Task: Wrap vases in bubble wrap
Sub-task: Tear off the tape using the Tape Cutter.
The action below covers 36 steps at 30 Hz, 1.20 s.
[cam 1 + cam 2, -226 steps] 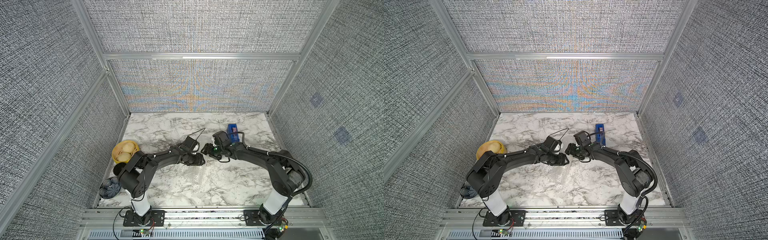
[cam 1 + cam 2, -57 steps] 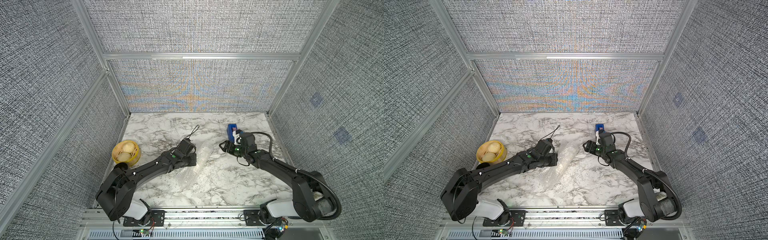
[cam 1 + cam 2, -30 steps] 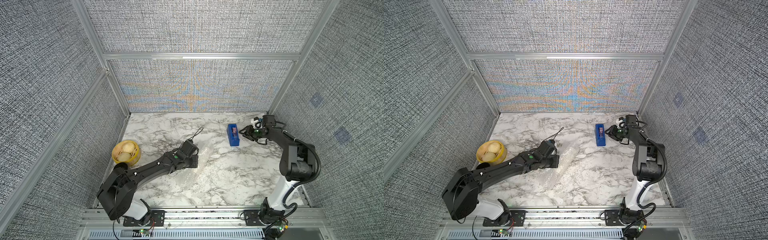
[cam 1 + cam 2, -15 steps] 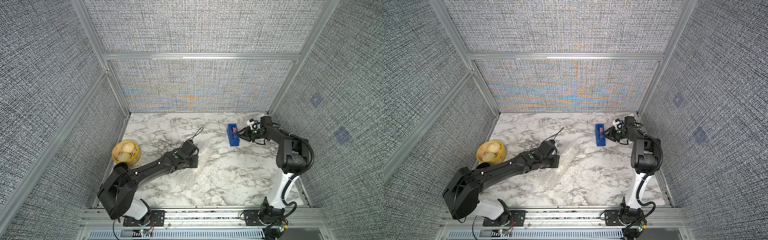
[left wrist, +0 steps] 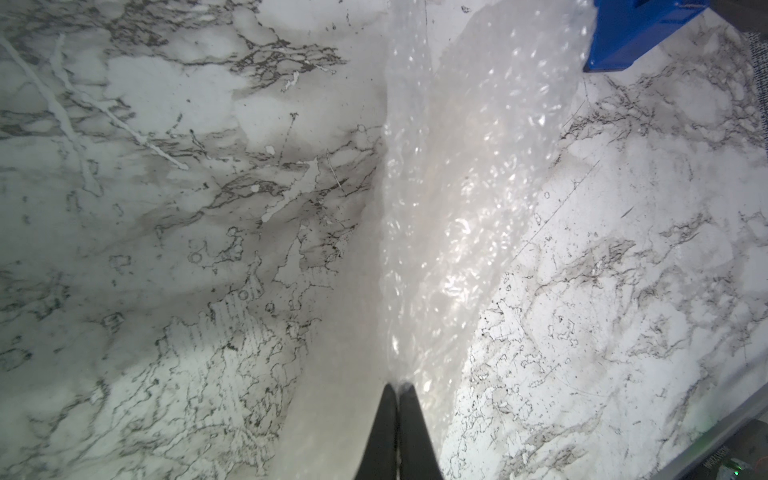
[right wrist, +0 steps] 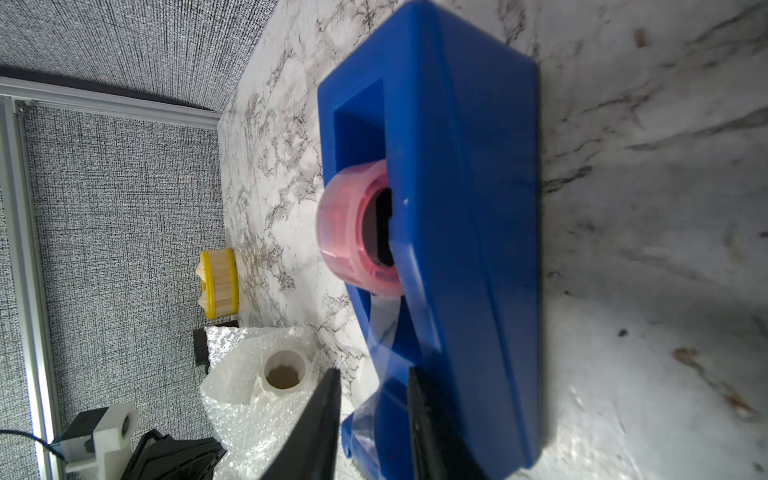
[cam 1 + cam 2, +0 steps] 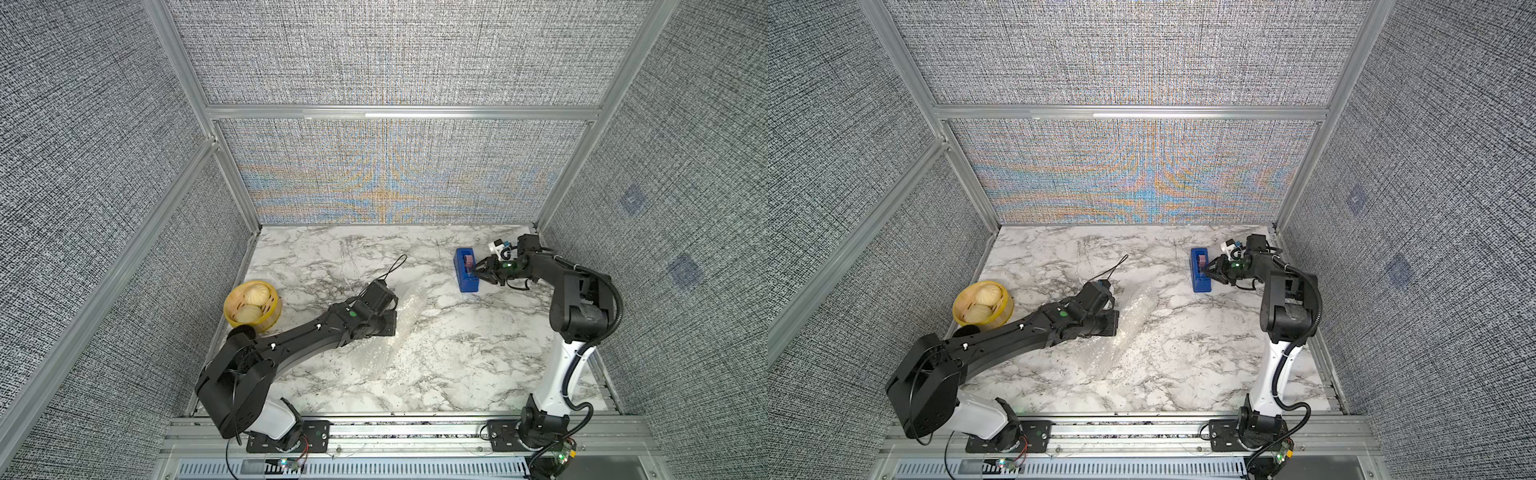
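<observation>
Clear bubble wrap [image 7: 405, 318] pinched at left; blue tape dispenser [image 7: 466, 274] met at right

1. Left end effector [image 5: 395, 392]: fingers pressed together with no gap, nipping a raised fold of the bubble wrap at their tips. The sheet runs ahead of the tips as a crumpled, glinting ridge and slopes down toward the marble worktop [image 7: 457, 353] on either side.

2. Vase [image 6: 284, 372]: white, seen only in the right wrist view. It lies in the wrap just beside the left end effector, its open mouth turned toward the right end effector and the wrap bunched around its body. Wrap and arm hide it in both top views.

3. Right end effector [image 6: 372, 372]: fingers narrowly parted, one on each side of the clear tape strip [image 6: 384, 328] at the dispenser's cutter end. Contact with the strip cannot be told. A pink tape roll [image 6: 357, 232] sits in the dispenser's slot just ahead of the tips. Wrap and vase lie well apart from this end effector.

4. Yellow basket [image 7: 272, 318] with two pale buns: behind the left end effector, beside its arm, at the worktop's edge.
</observation>
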Tool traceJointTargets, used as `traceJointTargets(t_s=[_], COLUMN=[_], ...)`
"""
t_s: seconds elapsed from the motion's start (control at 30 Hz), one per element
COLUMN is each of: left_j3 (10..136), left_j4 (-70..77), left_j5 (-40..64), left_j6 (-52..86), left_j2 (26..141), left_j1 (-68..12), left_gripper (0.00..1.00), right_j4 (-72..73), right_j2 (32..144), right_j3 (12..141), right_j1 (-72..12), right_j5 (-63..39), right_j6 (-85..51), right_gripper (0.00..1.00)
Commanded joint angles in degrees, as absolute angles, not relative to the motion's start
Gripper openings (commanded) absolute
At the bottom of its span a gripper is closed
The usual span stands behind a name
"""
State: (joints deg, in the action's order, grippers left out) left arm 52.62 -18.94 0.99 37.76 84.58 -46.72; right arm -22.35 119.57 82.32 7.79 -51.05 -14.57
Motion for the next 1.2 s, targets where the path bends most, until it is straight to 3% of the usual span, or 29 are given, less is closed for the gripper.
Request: traceJointTargets(t_s=[0.0, 0.43, 0.9, 1.17], left_j3=[52.7, 52.9, 53.3, 53.5], left_j4=[-18.3, -18.5, -18.6, -18.8], left_j5=[0.1, -0.1, 0.0, -0.3], left_j6=[38.0, 37.9, 38.0, 37.9], left_j2=[84.7, 84.7, 85.3, 85.4], left_j1=[-46.7, -46.7, -46.7, -46.7], left_gripper=[0.00, 0.00, 0.00, 0.00], right_j4=[-24.4, -25.7, -22.9, -17.4], right_j2=[120.2, 121.9, 119.4, 116.5], right_j3=[82.8, 83.7, 82.2, 79.7], right_j1=[7.3, 6.9, 6.9, 6.9], right_j5=[-52.5, -53.3, -55.0, -57.1], right_j6=[-13.8, -13.7, -17.1, -22.5], right_gripper=[0.31, 0.26, 0.09, 0.05])
